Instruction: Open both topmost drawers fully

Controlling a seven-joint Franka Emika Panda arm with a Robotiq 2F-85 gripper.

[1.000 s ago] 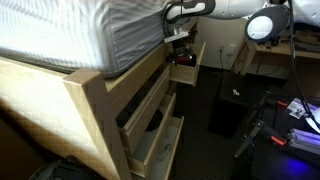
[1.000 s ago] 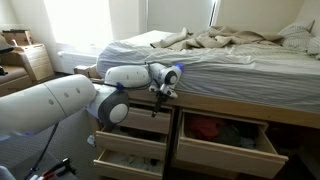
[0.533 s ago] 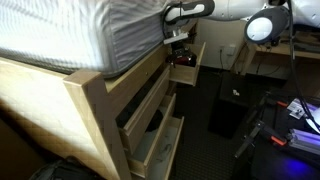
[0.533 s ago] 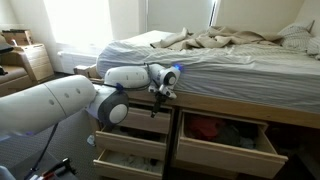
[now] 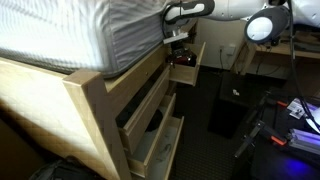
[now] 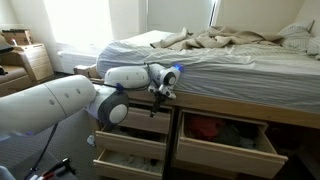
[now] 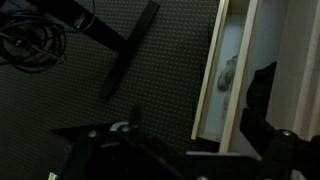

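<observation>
Gripper (image 6: 160,93) hangs just under the edge of the mattress (image 6: 240,70), right above the top drawer by the arm (image 5: 186,66). In the wrist view its two dark fingers look spread with nothing between them. A lower drawer's pale front board runs up between them there, but the picture is too dark to tell whether either finger touches the wood.

The top drawer by the arm stands part of the way out of the bed frame, and a small grey thing (image 7: 227,72) lies in the bottom drawer. The top drawer with the red bundle (image 6: 225,140), in the neighbouring column, looks drawn out much farther and is probably near its end. So the step in hand is most likely to pull the drawer by the arm out the rest of the way.

To do it well, I would drop one finger behind the top edge of the front board and keep the other in front. The fingers should close only enough to hook the board, not to crush it. The pull should run straight out along the drawer's travel and stay level, since a sideways or upward drag is likely to jam a wide, shallow box in its frame. The wrist has little room under the mattress overhang, so the hand should stay low.

A lower drawer (image 6: 125,152) juts out beneath, and the arm's elbow sits close over that column, so the elbow needs watching as the arm draws back. Past the drawer lies dark carpet (image 7: 120,90) with cables (image 7: 30,40), which seem well clear of the pull. Ease off once the drawer resists.
</observation>
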